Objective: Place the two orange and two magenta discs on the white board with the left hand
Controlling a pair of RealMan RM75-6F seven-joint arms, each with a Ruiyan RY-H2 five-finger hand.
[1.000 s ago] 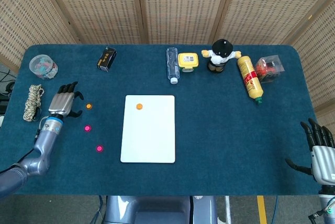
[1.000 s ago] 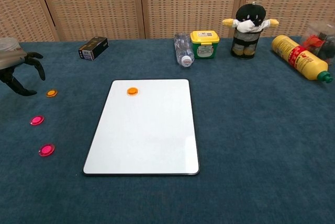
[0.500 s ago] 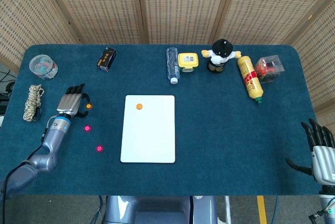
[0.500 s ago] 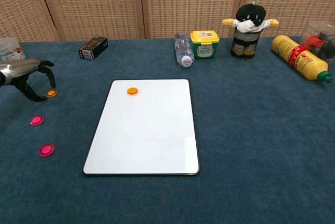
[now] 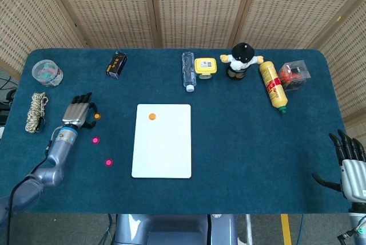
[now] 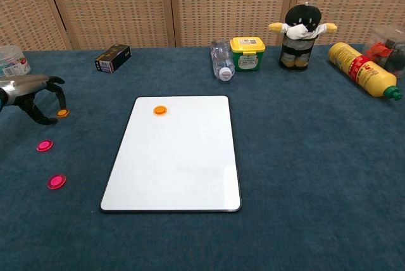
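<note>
The white board [image 5: 163, 147] lies mid-table with one orange disc [image 5: 151, 116] near its far left corner. The second orange disc [image 5: 96, 116] lies on the blue cloth left of the board. My left hand [image 5: 78, 113] hovers right beside it with its fingers arched down; in the chest view the orange disc [image 6: 62, 113] sits at the fingertips of the left hand [image 6: 31, 94], not lifted. Two magenta discs [image 5: 95, 140] [image 5: 108, 162] lie nearer the front, clear of the hand. My right hand [image 5: 351, 168] hovers over the table's front right, fingers spread, holding nothing.
Along the far edge stand a black box [image 5: 116, 63], a lying water bottle [image 5: 188, 70], a yellow tub [image 5: 205, 66], a plush doll [image 5: 242, 60], a mustard bottle [image 5: 272, 85] and a clear box [image 5: 294, 74]. A clear container [image 5: 47, 73] and rope coil [image 5: 36, 111] sit at the left.
My left hand has moved right to the loose orange disc and curved its fingers down over it; in the last half second it barely shifted. The discs and right hand stayed put.
</note>
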